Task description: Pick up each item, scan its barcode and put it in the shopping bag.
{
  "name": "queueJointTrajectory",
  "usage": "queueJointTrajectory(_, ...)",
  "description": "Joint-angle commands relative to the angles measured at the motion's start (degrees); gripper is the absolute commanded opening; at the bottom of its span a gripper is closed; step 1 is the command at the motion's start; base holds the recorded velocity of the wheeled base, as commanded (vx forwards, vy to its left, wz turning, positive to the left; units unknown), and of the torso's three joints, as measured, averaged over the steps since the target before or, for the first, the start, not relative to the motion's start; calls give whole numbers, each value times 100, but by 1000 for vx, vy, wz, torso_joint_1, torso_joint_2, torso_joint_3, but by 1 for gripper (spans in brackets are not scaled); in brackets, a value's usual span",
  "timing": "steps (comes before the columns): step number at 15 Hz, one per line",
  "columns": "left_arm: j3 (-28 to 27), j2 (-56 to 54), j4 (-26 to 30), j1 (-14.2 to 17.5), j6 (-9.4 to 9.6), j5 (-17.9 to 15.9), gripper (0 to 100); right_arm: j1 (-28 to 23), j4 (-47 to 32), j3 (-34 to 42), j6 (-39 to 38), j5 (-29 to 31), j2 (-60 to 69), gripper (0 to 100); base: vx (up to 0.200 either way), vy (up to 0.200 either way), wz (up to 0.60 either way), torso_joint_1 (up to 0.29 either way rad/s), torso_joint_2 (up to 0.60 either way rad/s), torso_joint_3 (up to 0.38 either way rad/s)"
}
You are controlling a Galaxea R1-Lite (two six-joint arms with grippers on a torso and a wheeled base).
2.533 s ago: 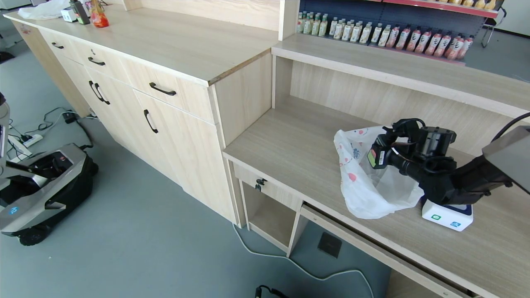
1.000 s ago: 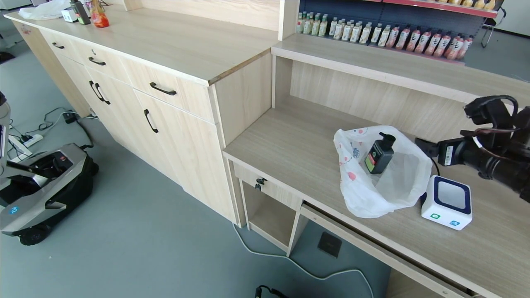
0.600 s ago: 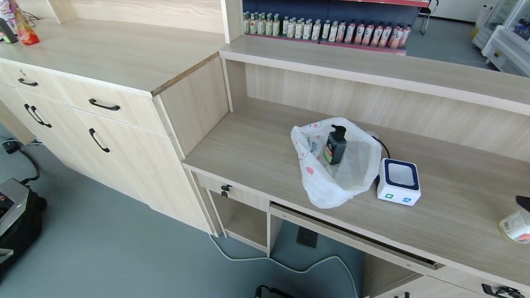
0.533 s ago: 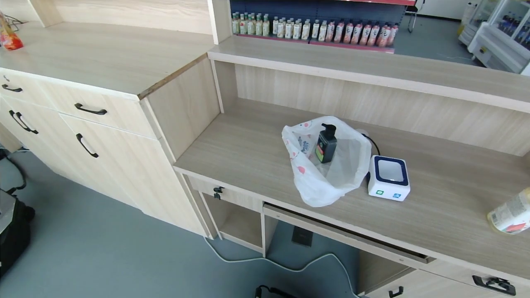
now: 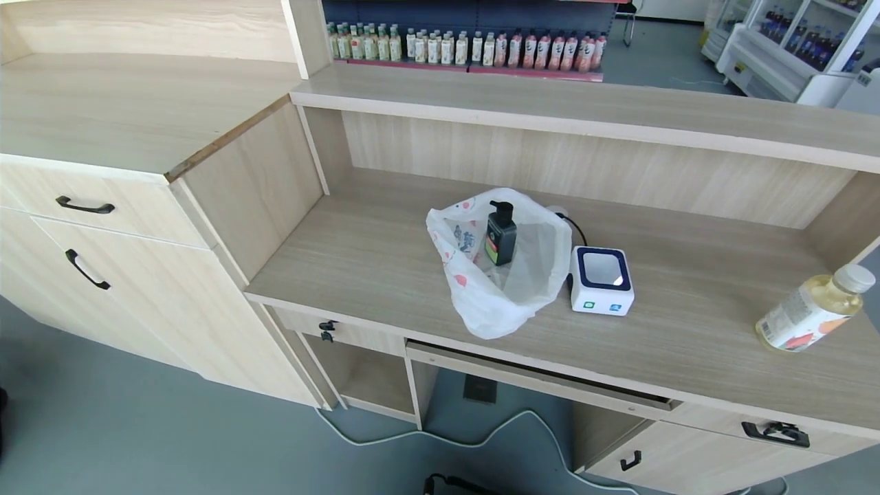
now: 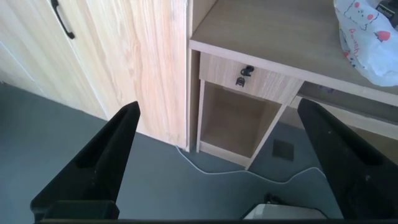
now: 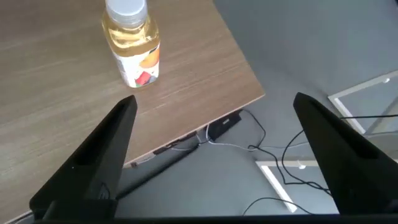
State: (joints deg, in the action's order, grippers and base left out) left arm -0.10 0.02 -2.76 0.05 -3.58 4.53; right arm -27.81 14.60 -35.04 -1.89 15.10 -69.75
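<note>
Head view shows the dark pump bottle (image 5: 501,237) standing inside the open shopping bag (image 5: 495,302) in the middle of the tabletop (image 5: 385,254), so by my reckoning that item is dealt with. The white barcode scanner (image 5: 601,280) sits just beside the bag, window facing up. The one item left out is the drink bottle (image 5: 811,309) with a white cap and yellowish contents, upright near the right end of the tabletop, well apart from the scanner.

From the right wrist camera, the right gripper (image 7: 211,99) is spread wide with nothing in it, hanging above the corner of the tabletop. The bottle (image 7: 132,46) lies ahead of it and off the centre line, closer to one finger than the other. The left gripper (image 6: 217,104) is likewise wide open and empty, out in front of the cabinet above tabletop height, with a corner of the bag (image 6: 367,37) showing.

So the step in hand looks like picking up the drink bottle. Next the right gripper should line up on the bottle's body, go forward around it and close, mindful of the nearby tabletop edge, then turn the label towards the scanner
</note>
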Motion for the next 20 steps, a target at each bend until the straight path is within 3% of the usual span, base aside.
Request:
queueJointTrajectory(1,1,-2,-6,4,-2,4,100,-137,324,76,312,72,-785,100,0,0,0,0,0,0)
queueJointTrajectory(6,1,-2,-6,4,-2,4,100,-146,341,243,883,423,-478,100,0,0,-240,0,2,0)
queueJointTrajectory(9,1,-2,-6,4,-11,4,100,-524,860,216,848,353,-794,100,0,0,-200,-1,1,1)
queueJointTrajectory(12,1,-2,-6,4,-2,4,100,-542,1950,216,804,-596,-1409,100,0,0,0,0,0,0)
queueJointTrajectory(14,1,-2,-6,4,-2,4,100,-515,2249,216,1033,-1124,-1717,100,0,0,0,0,0,0)
queueJointTrajectory(20,1,-2,-6,4,-2,4,100,-436,2574,208,1578,-1247,-2192,100,0,0,0,0,0,0)
